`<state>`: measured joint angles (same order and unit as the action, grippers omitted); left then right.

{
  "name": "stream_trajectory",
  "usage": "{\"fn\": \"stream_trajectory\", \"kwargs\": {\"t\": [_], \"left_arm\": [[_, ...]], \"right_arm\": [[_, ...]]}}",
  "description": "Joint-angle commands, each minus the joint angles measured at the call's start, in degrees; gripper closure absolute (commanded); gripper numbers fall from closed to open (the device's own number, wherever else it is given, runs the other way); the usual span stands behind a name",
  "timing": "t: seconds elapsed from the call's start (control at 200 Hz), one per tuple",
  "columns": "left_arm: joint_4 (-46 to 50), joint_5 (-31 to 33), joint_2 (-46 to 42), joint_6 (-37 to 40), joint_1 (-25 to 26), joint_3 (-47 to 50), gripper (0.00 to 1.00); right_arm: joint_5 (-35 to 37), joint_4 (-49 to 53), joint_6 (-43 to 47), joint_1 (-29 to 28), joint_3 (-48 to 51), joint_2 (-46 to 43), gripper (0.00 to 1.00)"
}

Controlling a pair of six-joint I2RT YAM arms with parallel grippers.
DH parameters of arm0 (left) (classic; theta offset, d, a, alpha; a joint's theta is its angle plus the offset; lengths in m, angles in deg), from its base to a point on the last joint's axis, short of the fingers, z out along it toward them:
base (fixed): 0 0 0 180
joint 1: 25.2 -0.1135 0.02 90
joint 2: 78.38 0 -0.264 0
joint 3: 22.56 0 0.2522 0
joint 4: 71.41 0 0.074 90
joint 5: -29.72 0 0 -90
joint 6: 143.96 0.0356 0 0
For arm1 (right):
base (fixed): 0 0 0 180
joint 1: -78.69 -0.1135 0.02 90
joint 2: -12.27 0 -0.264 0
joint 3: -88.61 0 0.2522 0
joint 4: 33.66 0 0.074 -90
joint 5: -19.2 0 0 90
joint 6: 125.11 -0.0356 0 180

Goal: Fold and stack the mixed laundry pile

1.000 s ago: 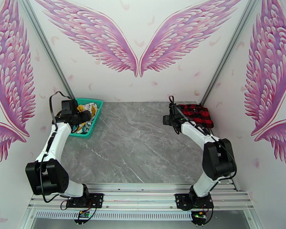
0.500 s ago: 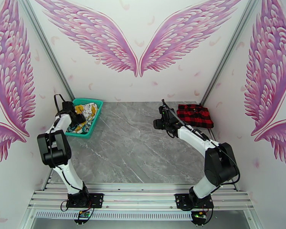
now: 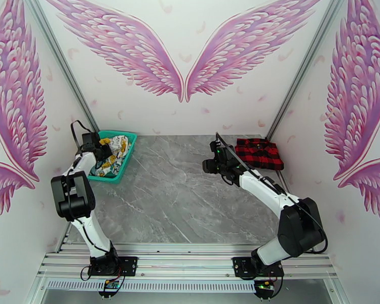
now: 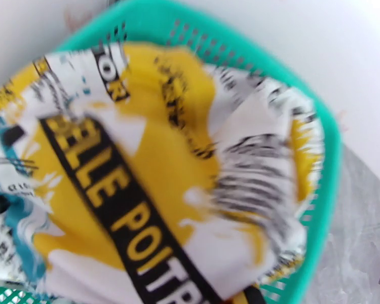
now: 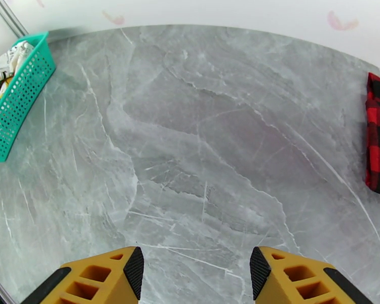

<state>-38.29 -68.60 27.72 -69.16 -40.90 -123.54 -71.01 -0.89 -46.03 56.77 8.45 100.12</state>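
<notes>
Where the grey surface [image 3: 180, 198] meets the back wall, a teal basket [image 3: 123, 165] at the left corner holds the white printed garment [image 3: 117, 147]. The plaid garment [image 3: 259, 153] lies flat at the right. The right pincer [image 5: 196, 272] hangs wide open. The left pincer [image 3: 105, 149] is over the basket, and I cannot tell its spread.

Basket [image 3: 129, 150] at the table's [image 3: 180, 198] far-left corner, cartoon-print garment [image 3: 115, 147] inside it, plaid garment [image 3: 259, 153] at the far-right corner, right claw [image 5: 196, 267] between them.
</notes>
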Motion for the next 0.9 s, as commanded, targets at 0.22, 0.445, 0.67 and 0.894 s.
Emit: {"fn": "stream_trajectory", "kwargs": {"t": [0.22,0.445,0.67,0.894], "left_arm": [[13.93,-3.15,-24.44,6.83,15.45,-17.33,1.0],[17.93,0.43,-28.14,6.94,31.44,-23.06,1.0],[11.96,0.75,-22.91,1.07,38.73,-11.63,1.0],[-1.8,-2.69,-7.6,-4.01,39.18,3.62,0.83]], "right_arm": [[6.33,2.61,-1.04,-0.21,-0.54,-6.16,0.39],[8.8,4.51,-1.59,0.44,-0.88,-11.13,0.38],[10.26,7.05,-1.84,1.83,1.31,-15.43,0.36],[7.87,8.3,-4.23,2.59,7.53,-15.57,0.31]]}}
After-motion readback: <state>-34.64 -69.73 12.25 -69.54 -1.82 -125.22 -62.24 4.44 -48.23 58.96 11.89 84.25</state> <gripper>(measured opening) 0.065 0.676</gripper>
